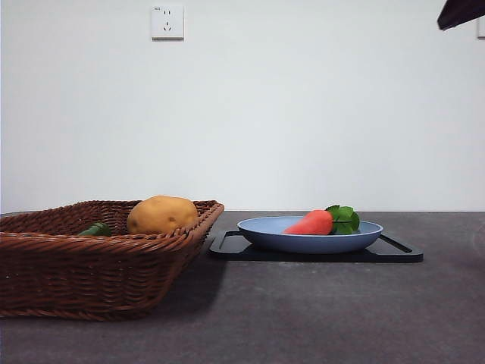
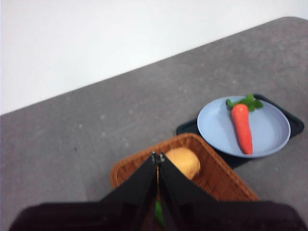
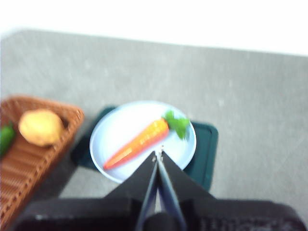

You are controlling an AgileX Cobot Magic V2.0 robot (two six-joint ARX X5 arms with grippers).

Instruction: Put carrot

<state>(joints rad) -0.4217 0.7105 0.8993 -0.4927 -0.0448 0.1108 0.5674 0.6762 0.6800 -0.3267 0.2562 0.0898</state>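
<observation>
The red-orange carrot (image 1: 311, 223) with green leaves lies on a light blue plate (image 1: 261, 233) that rests on a black tray (image 1: 402, 251). It also shows in the left wrist view (image 2: 242, 127) and the right wrist view (image 3: 137, 143). My right gripper (image 3: 158, 153) is shut and empty, high above the plate; its arm shows only as a dark tip at the top right of the front view (image 1: 461, 11). My left gripper (image 2: 157, 158) is shut and empty, high above the basket (image 2: 219, 173).
A brown wicker basket (image 1: 45, 265) stands left of the plate and holds a yellow-brown potato (image 1: 161, 214) and a small dark green vegetable (image 1: 96, 229). A white wall with a socket (image 1: 167, 22) is behind the grey table.
</observation>
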